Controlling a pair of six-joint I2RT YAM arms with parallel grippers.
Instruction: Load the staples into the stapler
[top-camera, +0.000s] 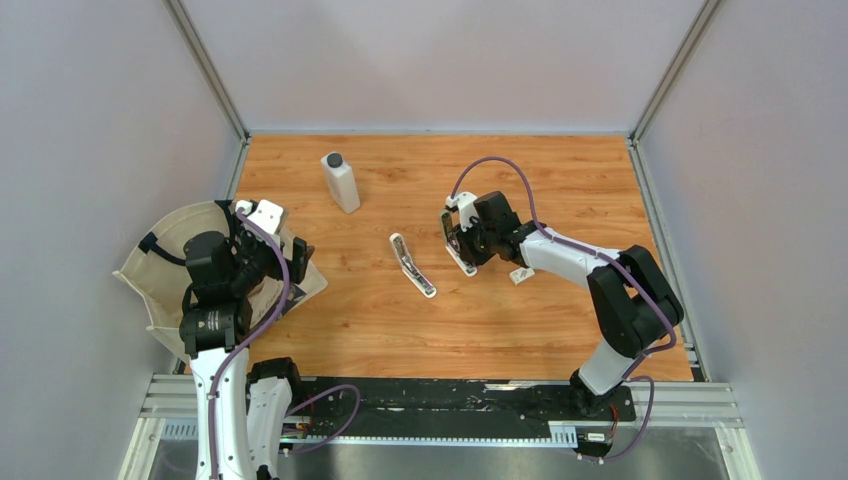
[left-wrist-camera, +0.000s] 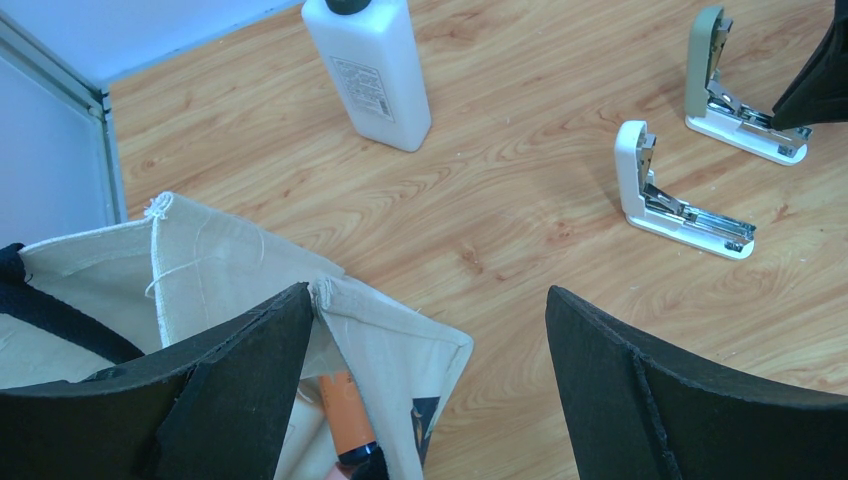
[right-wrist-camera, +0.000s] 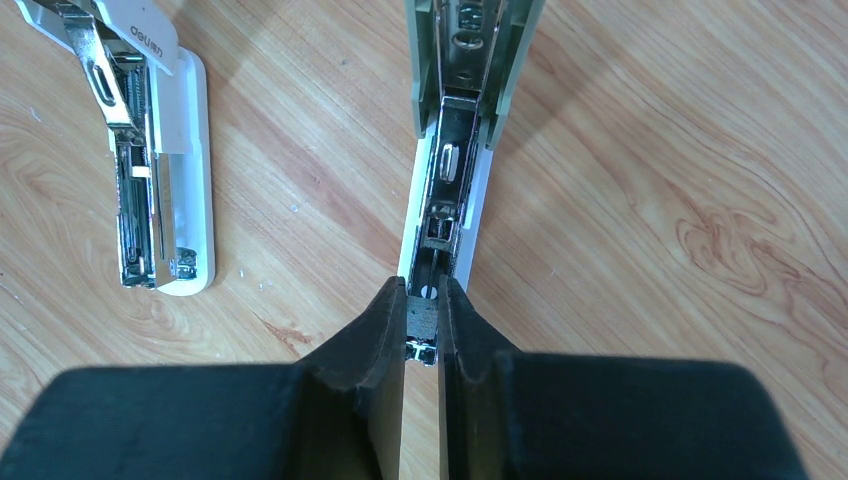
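A wooden table (top-camera: 500, 330) is seen from above, with one robot arm on each side. Right of centre, the right gripper (right-wrist-camera: 421, 292) is lowered onto the front end of a green stapler (right-wrist-camera: 445, 170) that lies swung open, its lid upright and its metal channel bare. The claw is nearly closed, and its black fingertips pinch a small grey block (right-wrist-camera: 422, 320) at the tip of that channel; whether this is a strip of staples or part of the stapler cannot be told. A white stapler (right-wrist-camera: 165, 160), also open, lies just to the left of the green one. A tiny white staple box (top-camera: 521, 274) sits on the wood beside the right arm's forearm. At the left edge, the left gripper (left-wrist-camera: 428, 310) hangs wide open and empty over a cream canvas bag (top-camera: 165, 235) with an orange marker (left-wrist-camera: 345, 405) inside. A white bottle (top-camera: 341, 183) with a dark cap stands farther back.
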